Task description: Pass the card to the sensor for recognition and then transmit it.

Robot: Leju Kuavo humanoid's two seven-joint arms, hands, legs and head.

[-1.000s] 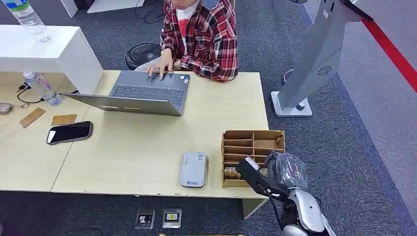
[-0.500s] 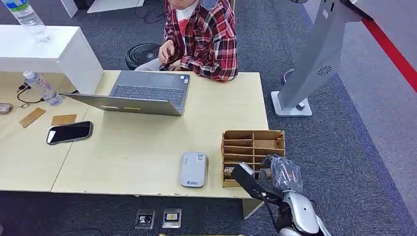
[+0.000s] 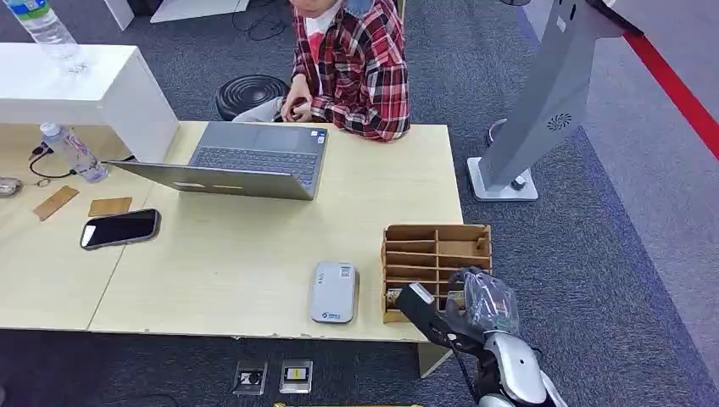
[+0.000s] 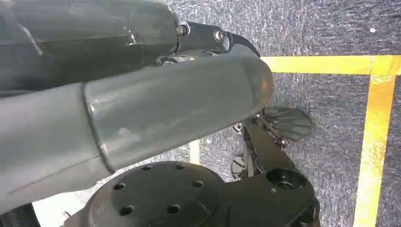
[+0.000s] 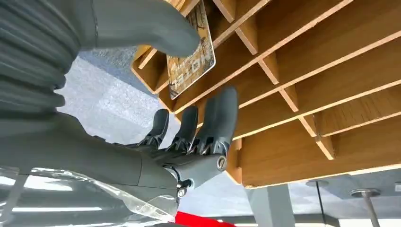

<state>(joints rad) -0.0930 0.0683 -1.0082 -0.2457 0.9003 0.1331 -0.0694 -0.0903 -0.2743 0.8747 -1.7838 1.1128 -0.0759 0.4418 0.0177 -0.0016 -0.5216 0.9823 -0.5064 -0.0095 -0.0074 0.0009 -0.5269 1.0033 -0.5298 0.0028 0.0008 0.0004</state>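
Right hand (image 5: 189,123), fingers apart, thumb touching card (image 5: 191,61).

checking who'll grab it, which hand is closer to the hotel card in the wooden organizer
Right. The right hand is at the wooden organizer, thumb and fingers on either side of the hotel card. The left hand hangs low over the carpet, away from the table.
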